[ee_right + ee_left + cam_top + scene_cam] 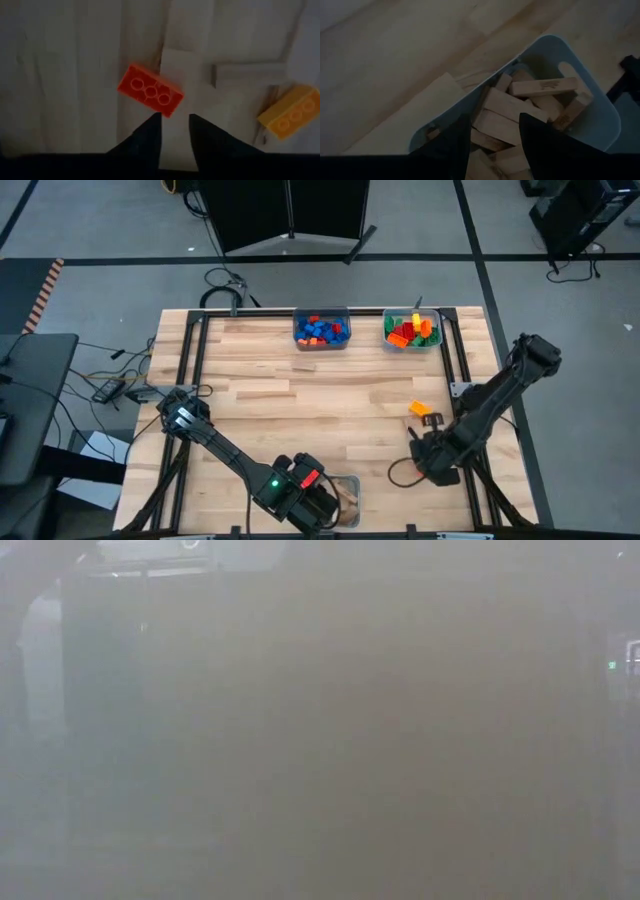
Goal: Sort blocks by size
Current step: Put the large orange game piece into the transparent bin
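Left gripper (495, 131) at the worktop's (330, 395) 6 o'clock edge hangs over a clear bin (600, 125) of tan wooden blocks (542, 86), fingers spread, holding nothing. Right gripper (175, 122) at 4 o'clock: fingers slightly parted, empty, above an orange brick (150, 90); a yellow brick (290, 111) lies nearby. At 12 o'clock, two bins hold blue-and-red bricks (321, 330) and mixed bricks (412, 330).

Both end effectors (495, 131) (175, 125) low, fingers apart

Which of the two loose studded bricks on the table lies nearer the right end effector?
The orange brick, lying just beyond the right end effector; the yellow brick sits farther off to one side.
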Controlling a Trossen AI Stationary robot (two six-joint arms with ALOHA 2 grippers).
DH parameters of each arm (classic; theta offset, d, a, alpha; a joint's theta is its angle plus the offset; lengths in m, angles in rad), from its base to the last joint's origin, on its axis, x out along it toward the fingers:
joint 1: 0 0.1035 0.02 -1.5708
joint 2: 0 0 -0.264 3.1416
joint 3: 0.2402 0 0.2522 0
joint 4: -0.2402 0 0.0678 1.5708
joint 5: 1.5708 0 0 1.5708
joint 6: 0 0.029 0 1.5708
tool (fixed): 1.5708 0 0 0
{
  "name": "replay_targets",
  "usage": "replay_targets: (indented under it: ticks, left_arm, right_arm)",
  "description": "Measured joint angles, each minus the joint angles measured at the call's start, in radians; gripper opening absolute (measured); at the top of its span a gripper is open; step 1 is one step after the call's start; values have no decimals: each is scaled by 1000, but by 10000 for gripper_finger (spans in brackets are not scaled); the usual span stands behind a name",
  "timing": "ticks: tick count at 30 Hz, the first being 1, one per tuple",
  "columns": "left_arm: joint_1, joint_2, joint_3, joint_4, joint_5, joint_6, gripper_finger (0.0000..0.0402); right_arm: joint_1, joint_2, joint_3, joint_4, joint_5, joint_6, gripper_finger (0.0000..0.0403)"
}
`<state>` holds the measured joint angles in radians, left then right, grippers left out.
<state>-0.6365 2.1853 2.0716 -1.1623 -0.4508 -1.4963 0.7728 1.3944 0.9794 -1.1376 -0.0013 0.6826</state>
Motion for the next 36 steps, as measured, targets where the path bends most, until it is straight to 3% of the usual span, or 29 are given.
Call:
replay_targets:
  ticks: [12, 19, 25, 33, 36]
  left_arm:
    - [0, 0, 0, -2, 0, -8, 174]
    - [0, 0, 0, -3, 4, -8, 174]
    - [0, 0, 0, -45, 39, -53, 173]
    - [0, -25, 0, -91, 40, 7, 165]
    - [3, -37, 0, -94, 24, 79, 163]
  right_arm:
    - [125, 201, 0, 179, -3, -413, 265]
    - [143, 329, 0, 187, 52, -488, 314]
    - [142, 410, 9, 183, 53, -487, 293]
    - [142, 355, -2, 199, 51, -411, 147]
    - [134, 327, -2, 185, 87, -355, 149]
